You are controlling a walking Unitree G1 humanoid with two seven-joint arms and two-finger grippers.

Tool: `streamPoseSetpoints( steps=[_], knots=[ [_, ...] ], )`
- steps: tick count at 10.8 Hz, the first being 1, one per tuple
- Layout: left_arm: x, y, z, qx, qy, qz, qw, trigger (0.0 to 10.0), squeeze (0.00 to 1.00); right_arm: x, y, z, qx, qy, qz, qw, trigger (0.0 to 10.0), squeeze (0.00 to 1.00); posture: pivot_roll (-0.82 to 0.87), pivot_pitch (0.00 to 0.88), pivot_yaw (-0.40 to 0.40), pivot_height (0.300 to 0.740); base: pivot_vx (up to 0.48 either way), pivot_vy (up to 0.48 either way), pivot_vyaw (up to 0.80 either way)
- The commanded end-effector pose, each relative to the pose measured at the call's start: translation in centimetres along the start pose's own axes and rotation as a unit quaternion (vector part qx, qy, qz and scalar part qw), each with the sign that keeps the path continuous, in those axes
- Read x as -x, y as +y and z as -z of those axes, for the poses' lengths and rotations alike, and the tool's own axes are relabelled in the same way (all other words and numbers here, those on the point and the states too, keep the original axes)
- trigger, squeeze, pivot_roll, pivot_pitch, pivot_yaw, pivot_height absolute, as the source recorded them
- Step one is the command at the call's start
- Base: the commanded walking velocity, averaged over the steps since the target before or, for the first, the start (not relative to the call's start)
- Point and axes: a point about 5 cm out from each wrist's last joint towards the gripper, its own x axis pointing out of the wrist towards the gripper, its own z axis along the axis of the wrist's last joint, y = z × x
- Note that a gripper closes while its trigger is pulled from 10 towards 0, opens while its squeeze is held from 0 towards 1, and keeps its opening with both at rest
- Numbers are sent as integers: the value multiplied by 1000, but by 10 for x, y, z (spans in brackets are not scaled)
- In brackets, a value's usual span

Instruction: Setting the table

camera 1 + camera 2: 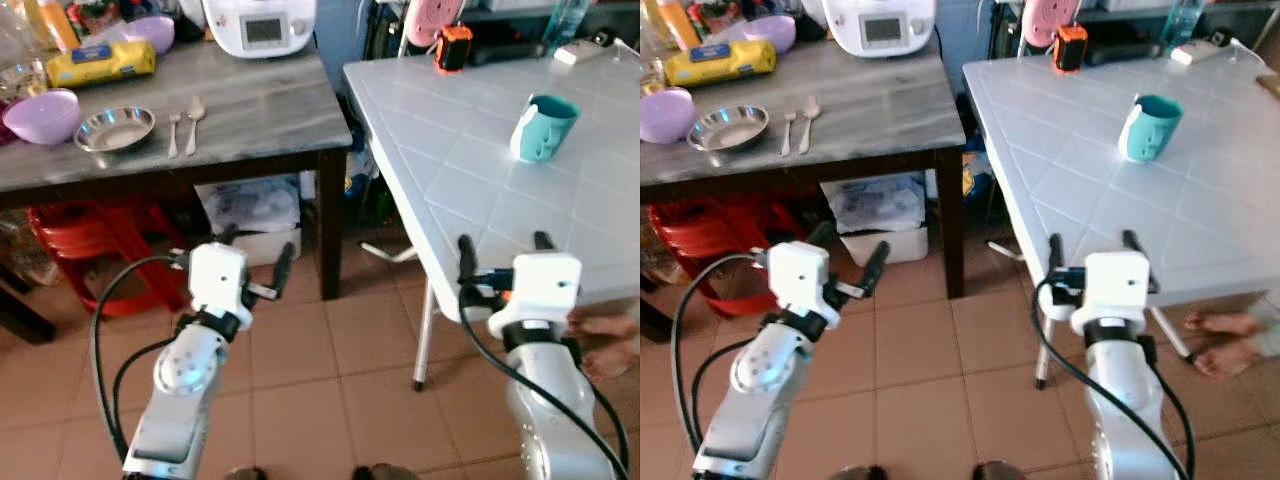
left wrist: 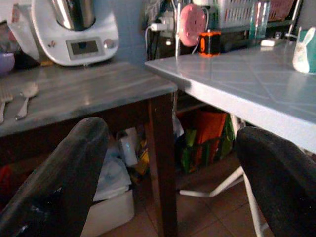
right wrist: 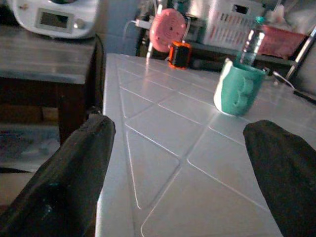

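Note:
On the grey wooden table [image 1: 255, 105] at the left lie a steel plate [image 1: 115, 128], a fork [image 1: 174, 132], a spoon [image 1: 194, 122] and a purple bowl [image 1: 42, 115]. A teal mug [image 1: 543, 127] stands on the white table [image 1: 450, 180] at the right. My left gripper [image 1: 258, 252] hangs open and empty over the floor, in front of the grey table. At the near edge of the white table my right gripper [image 1: 503, 250] is open, also empty. The mug [image 3: 238, 94] lies ahead of it in the right wrist view.
A white kitchen appliance [image 1: 260, 25], a yellow packet [image 1: 100, 62] and a second purple bowl [image 1: 150, 32] stand at the back of the grey table. An orange device [image 1: 452, 47] sits on the white table. Red stools [image 1: 90, 240] and a box [image 1: 255, 225] are under the grey table. A person's bare feet [image 1: 605, 340] rest at right.

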Motion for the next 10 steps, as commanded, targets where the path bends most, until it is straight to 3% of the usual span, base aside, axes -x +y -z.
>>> streamPoseSetpoints(
  steps=[1, 5, 10],
  knots=[
    [2, 2, 2, -6, 7, -1, 1000, 10000, 0, 1, 3, -1, 0, -3, -7, 1000, 10000, 0, -152, 159, 26, 740, 0, -240, 0],
    [1, 2, 3, -10, 11, -1, 1000, 10000, 0, 2, 4, 0, 0, -2, -8, 1000, 10000, 0, -150, 160, 32, 740, 0, -261, 0],
    [-1, 0, 3, -7, 14, 7, 1000, 10000, 0, 4, 5, 2, -1, -1, -6, 1000, 10000, 0, -153, 167, 41, 740, 0, -278, 661]
  ],
)
